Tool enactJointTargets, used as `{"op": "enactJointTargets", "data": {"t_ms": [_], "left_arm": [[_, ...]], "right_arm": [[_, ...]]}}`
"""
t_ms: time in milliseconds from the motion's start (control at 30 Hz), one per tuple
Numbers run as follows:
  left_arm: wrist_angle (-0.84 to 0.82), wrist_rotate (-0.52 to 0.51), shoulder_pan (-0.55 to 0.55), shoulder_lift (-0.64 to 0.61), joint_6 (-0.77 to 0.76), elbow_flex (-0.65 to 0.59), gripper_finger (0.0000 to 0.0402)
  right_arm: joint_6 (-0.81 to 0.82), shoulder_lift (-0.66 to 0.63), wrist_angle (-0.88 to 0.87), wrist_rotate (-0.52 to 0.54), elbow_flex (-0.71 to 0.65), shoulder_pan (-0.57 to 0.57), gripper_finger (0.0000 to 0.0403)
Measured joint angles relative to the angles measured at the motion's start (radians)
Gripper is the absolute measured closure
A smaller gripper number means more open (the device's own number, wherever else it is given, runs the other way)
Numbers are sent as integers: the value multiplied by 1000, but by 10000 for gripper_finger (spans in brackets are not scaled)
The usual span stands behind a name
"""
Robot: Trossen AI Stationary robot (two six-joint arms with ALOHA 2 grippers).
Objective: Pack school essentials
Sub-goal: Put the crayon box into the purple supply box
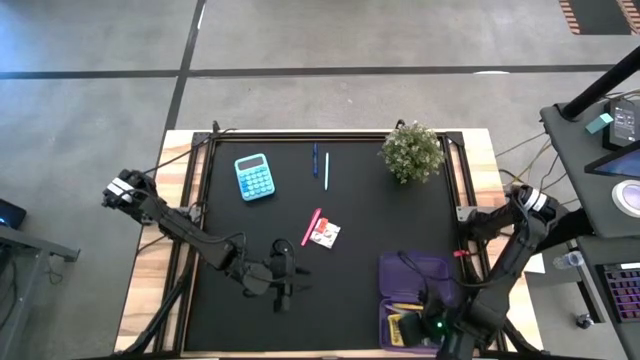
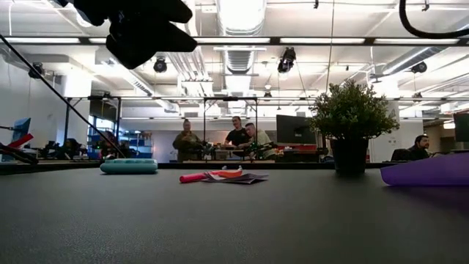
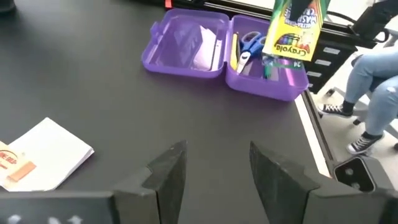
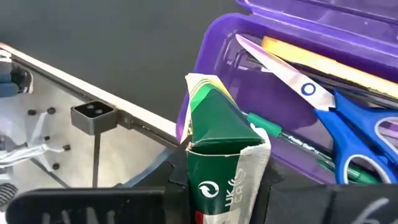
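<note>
The yellow-green crayon box (image 3: pixel 292 30) hangs in my shut right gripper (image 4: pixel 224 186) over the open purple case (image 3: pixel 186 53) at the table's near right corner. The case holds blue-handled scissors (image 4: pixel 351 121), a green pen (image 4: pixel 292 142) and a yellow pen (image 4: pixel 329 59). My left gripper (image 3: pixel 214 168) is open above bare mat left of the case and touches nothing. The white-and-red packet (image 1: pixel 326 234) and a pink marker (image 1: pixel 311 226) lie flat at mid-table. Two thin blue pens (image 1: pixel 320 165) lie near the far edge. My right gripper pinches the crayon box between its two fingers from above, pointing down, at the box's upper end (image 3: pixel 297 11). The box hangs below the fingers, slightly tilted, its torn-open green flap end (image 4: pixel 217 118) lowest, over the case's scissors compartment. Whether that end touches the case cannot be told.
A teal calculator (image 1: pixel 254 177) lies at far left of the mat and a potted plant (image 1: pixel 412 150) stands at far right. The case's lid half (image 3: pixel 183 43) lies open toward the table's middle. A seated person's legs (image 3: pixel 373 81) show beyond the near edge; people stand in the room behind.
</note>
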Motion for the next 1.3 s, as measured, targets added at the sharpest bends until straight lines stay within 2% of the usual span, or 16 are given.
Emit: {"op": "enactJointTargets", "data": {"t_ms": [267,933,1167,1300], "left_arm": [[6,-2,6,0,0,2,242],[29,-2,6,-2,0,4,242],[30,-2,6,-2,0,4,242],[29,-3,6,-2,0,5,242]], "right_arm": [[1,54,-38,10,-5,-3,328],[5,124,-7,18,-32,-43,323],[1,128,-6,-3,-32,-49,275],[1,128,-30,-97,-28,-49,235]]}}
